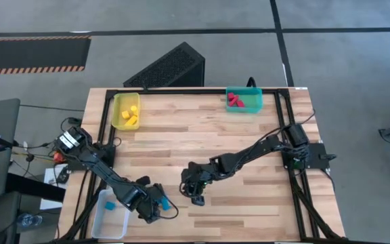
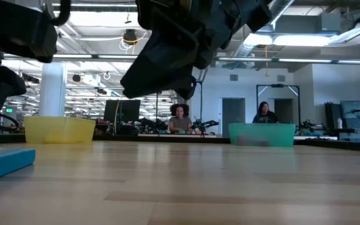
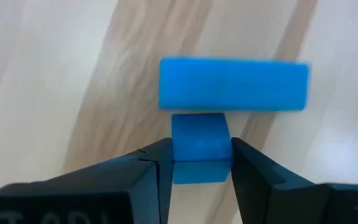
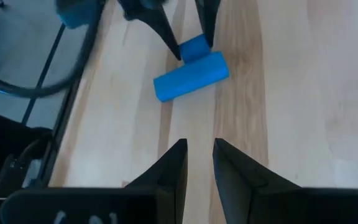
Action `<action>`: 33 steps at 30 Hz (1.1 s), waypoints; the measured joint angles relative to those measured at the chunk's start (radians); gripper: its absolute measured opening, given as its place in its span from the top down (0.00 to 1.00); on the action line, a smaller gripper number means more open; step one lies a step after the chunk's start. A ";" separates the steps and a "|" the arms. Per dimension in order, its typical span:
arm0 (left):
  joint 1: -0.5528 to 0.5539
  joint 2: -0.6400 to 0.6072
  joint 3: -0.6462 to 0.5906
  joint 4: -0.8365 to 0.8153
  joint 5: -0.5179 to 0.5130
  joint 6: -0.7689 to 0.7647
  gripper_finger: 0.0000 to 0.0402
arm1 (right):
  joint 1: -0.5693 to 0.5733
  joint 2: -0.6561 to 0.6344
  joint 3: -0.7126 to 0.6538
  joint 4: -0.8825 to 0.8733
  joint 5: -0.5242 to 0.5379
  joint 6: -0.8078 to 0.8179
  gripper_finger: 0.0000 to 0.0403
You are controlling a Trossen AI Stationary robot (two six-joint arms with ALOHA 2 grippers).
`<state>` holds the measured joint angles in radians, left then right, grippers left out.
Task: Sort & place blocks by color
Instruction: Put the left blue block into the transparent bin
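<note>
Left gripper (image 3: 201,163) is seen pinching a small blue cube (image 3: 199,146) on the wooden table (image 1: 181,135), near its front left edge.

A longer blue bar (image 3: 234,84) is shown lying just beyond the cube, touching it or nearly so. Right gripper (image 4: 199,163) is held nearby, empty, its fingers parted by a narrow gap. Yellow blocks (image 1: 131,115) are seen in the yellow bin (image 1: 118,112), red blocks (image 1: 234,101) in the teal bin (image 1: 252,102), and another blue block (image 1: 108,204) apparently in the clear bin (image 1: 103,224).
</note>
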<state>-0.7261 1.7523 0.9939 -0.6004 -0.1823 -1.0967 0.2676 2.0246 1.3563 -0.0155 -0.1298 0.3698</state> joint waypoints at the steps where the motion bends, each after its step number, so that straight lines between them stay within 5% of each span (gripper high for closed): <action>1: 0.000 -0.003 0.007 -0.031 0.015 -0.010 0.76 | -0.001 -0.004 0.000 0.008 0.001 0.000 0.76; 8: -0.028 -0.080 0.147 -0.364 0.113 -0.081 0.71 | -0.006 -0.005 0.000 0.007 0.008 0.002 0.76; 13: -0.150 -0.141 0.249 -0.540 0.129 -0.191 0.73 | -0.007 -0.004 0.000 -0.006 0.024 0.000 0.76; 21: -0.372 -0.163 0.181 -0.559 0.206 -0.518 0.71 | -0.029 -0.004 0.000 0.004 0.024 -0.004 0.76; 33: -0.464 -0.163 0.118 -0.542 0.246 -0.852 0.64 | -0.029 -0.005 0.000 0.040 -0.002 -0.005 0.76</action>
<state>-1.1905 1.5894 1.1123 -1.1422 0.0639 -1.9490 0.2386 2.0199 1.3567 0.0244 -0.1315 0.3648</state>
